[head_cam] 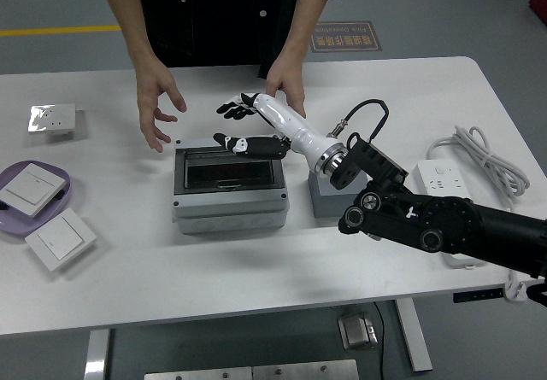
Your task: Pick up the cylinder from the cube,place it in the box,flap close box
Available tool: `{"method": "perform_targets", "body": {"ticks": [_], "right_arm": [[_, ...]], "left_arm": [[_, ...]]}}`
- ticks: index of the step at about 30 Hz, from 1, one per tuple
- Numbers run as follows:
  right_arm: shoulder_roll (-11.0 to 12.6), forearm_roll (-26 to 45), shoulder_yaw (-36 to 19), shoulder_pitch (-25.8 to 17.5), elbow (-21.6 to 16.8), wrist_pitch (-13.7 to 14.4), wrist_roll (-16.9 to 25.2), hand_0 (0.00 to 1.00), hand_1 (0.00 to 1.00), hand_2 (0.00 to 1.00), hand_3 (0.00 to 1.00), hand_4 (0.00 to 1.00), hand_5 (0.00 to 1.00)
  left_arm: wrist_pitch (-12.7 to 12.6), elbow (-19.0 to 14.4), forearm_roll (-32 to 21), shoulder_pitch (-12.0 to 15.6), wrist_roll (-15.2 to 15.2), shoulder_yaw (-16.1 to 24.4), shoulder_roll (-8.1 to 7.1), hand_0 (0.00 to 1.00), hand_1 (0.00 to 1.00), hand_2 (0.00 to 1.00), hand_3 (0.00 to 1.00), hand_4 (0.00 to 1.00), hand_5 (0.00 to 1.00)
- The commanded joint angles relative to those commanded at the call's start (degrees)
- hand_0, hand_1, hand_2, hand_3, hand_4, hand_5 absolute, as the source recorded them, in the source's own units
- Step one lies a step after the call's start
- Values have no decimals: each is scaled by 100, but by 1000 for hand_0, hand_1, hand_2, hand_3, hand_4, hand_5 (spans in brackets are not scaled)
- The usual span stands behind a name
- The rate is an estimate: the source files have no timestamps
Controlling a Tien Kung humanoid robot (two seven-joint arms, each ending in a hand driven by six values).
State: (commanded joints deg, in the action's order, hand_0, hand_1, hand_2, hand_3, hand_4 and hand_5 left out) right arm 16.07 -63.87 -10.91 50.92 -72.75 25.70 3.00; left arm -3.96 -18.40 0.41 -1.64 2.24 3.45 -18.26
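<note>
We reach in with our right hand [248,124] from the right side, the black arm [436,222] crossing low over the white table [256,269]. Our fingers [229,107] are spread and relaxed, and they hold nothing. The black fingertips fan out toward the far-left, just past the far edge of the box [229,184], while the thumb [244,146] points left and lies over the far rim of the lid [229,168]. Whether the thumb touches the lid we cannot tell.

The box sits just below our fingers, grey, with its dark see-through lid lying flat and shut over it. The cylinder cannot be made out; through the dark lid we see only a dim inside. The grey cube [329,196] stands behind our wrist, just to the right of the box, partly hidden by the arm, and its visible top is bare.

A person [222,13] stands at the far side. One hand [155,107] hangs open above the table to the left of our fingertips, apart from the box and from us. The other hand [286,85] rests near the far edge, just behind our fingers, close to the white forearm.

Well away from our fingers, on the left, lie a purple plate [13,225] bearing a white switch [27,185], a second switch [60,239] beside it, and a small white part [53,119] farther back. A power strip [449,184] with its coiled cord [483,160] lies on the right, beyond our arm.
</note>
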Motion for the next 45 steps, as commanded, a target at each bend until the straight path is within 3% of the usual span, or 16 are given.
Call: {"method": "perform_targets", "body": {"ticks": [5, 16, 27, 41, 42, 45], "right_arm": [[131, -75, 46, -295, -375, -41, -140, 805, 731, 730, 720, 740, 481], [183, 390, -303, -635, -380, 6, -34, 798, 732, 735, 733, 734, 477], [720, -240, -1962, -1242, -1436, 162, -63, 797, 731, 735, 728, 721, 470], [674, 421, -4025, -2555, -833, -17, 213, 780, 722, 726, 716, 725, 474], [666, 446, -4151, -2634, -797, -40, 255, 758, 718, 718, 729, 766, 447], [661, 545, -4464, -2815, -683, -155, 411, 758, 718, 718, 729, 766, 447]], "left_arm": [[-1, 7, -27, 21, -2, -3, 12, 612, 629, 606, 635, 725, 228], [-1, 14, -101, 10, -35, -44, 6, 613, 629, 606, 634, 722, 229], [1, 26, -175, 77, -47, -52, 21, 612, 629, 607, 634, 721, 228], [6, 32, -269, 132, -88, -106, 93, 612, 629, 607, 633, 720, 227], [7, 31, -279, 130, -94, -114, 94, 612, 629, 607, 634, 720, 228], [9, 30, -295, 120, -106, -131, 95, 612, 629, 607, 634, 720, 228]]}}
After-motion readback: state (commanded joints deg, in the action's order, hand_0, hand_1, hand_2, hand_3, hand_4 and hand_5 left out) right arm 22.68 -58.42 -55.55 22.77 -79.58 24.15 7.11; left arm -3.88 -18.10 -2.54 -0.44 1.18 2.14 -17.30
